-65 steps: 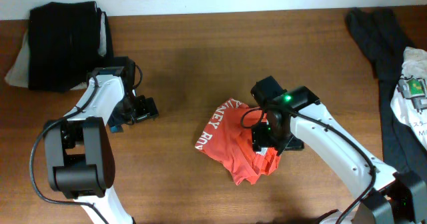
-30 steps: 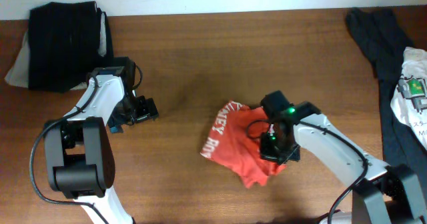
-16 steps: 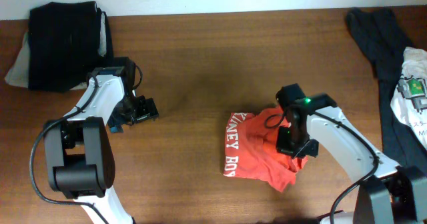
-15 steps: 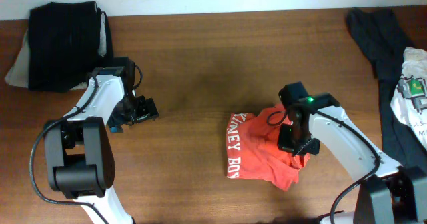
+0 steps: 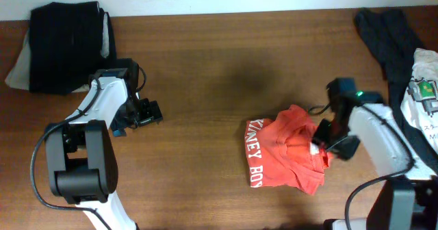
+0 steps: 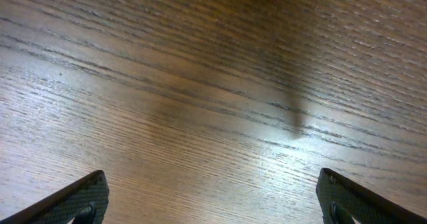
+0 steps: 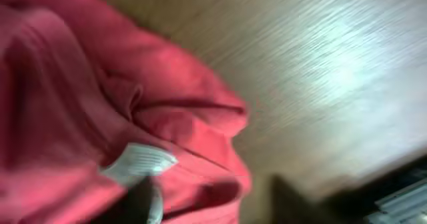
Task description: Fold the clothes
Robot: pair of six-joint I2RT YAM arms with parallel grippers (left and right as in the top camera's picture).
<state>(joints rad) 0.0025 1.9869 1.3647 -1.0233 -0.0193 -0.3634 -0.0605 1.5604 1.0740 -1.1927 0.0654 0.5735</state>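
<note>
Shirt: T-shirt (image 5: 287, 151) crumpled, near right on table (image 5: 205, 66).
R: right gripper (image 5: 327, 142) at its right edge; grip can't tell, blur.
L: left gripper (image 6: 210, 197) wide, empty, left.
Tip: spread flat before folding.

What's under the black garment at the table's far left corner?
A pale cloth pokes out beneath the black garment at its left edge and right side. How far it runs underneath, and whether anything else lies there, is covered.
</note>
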